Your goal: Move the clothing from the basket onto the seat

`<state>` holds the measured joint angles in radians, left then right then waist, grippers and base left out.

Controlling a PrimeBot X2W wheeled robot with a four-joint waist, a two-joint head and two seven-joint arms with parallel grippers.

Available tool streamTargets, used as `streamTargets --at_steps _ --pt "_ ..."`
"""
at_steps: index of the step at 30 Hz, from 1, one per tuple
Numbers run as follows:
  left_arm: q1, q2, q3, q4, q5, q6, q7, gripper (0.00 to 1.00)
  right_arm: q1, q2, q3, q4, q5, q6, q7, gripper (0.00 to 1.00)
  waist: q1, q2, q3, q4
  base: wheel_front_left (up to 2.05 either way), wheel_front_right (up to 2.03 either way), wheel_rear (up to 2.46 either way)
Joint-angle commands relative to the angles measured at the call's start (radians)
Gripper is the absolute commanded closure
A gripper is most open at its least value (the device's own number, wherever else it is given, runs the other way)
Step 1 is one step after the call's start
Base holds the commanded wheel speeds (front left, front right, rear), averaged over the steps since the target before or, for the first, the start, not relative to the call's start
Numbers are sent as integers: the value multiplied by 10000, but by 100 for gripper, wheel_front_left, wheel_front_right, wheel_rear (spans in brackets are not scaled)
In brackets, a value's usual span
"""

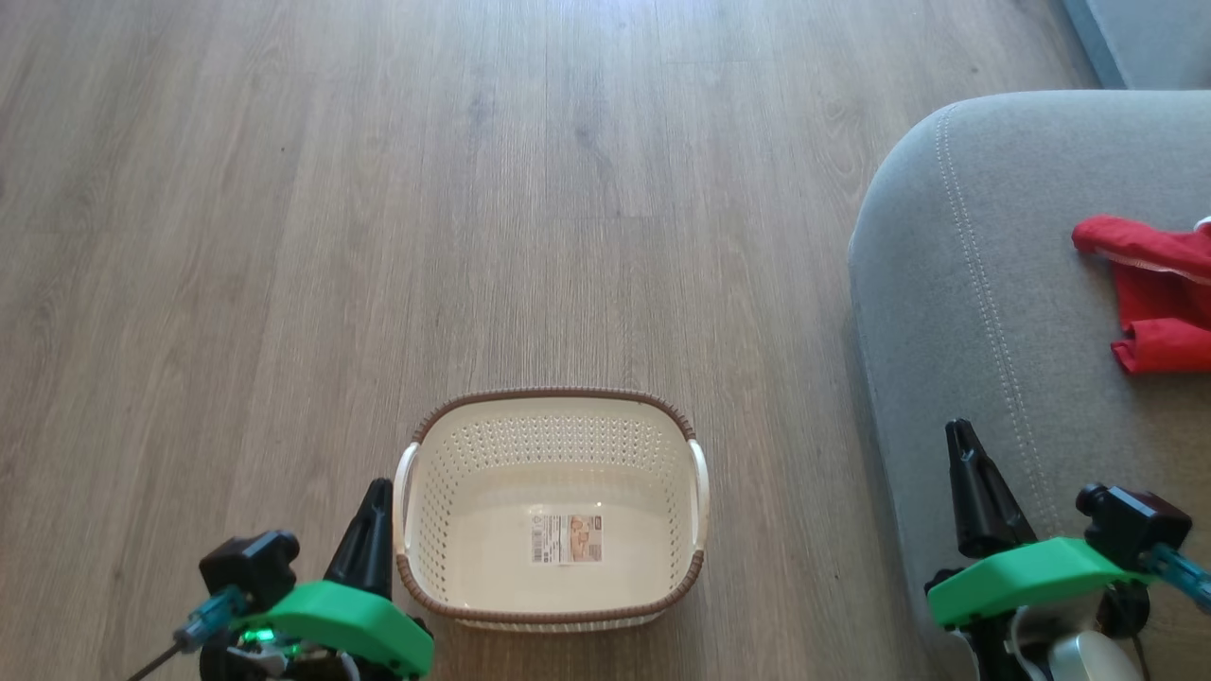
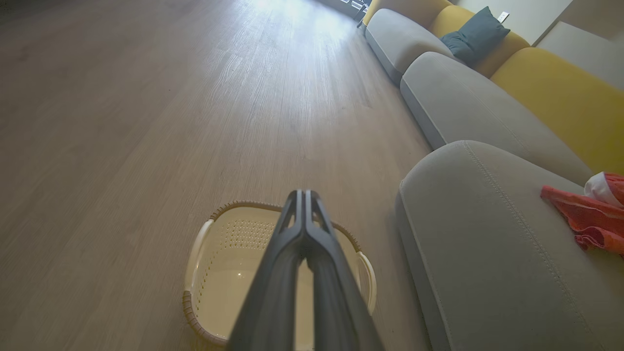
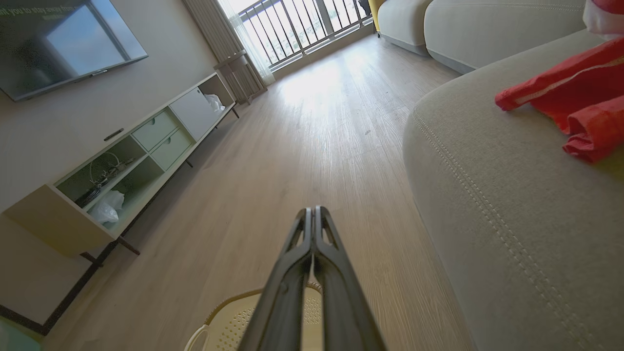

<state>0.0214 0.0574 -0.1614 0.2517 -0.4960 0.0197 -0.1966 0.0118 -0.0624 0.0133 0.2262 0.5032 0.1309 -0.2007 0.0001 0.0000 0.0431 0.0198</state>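
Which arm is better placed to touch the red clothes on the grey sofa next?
Right, probably: the right pincer, shut, sits at the edge of the seat, on the side of the clothing; the left pincer sits beside the empty basket, farther away.

Wood floor (image 1: 378, 189): basket (image 1: 553, 393) upright at 6 o'clock. Grey seat (image 1: 946, 284) at 3 o'clock, red clothing (image 1: 1159, 293) lying on it.

Head view looks steeply down from above, both wrist views low, facing along the floor (image 1: 378, 236), all sharing basket (image 1: 549, 440), seat (image 1: 946, 284).
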Motion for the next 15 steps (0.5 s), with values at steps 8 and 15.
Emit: streamTargets --at_steps 8,15 --pt "-554 65 332 -235 -1130 -194 245 100 -492 -103 -72 -260 1144 0 261 100 0 0 -35 -17 0 0 0" --pt "-605 79 482 -229 -1915 -294 434 100 -542 -114 -124 -229 1927 -1 447 100 0 0 -62 -31 0 0 0"
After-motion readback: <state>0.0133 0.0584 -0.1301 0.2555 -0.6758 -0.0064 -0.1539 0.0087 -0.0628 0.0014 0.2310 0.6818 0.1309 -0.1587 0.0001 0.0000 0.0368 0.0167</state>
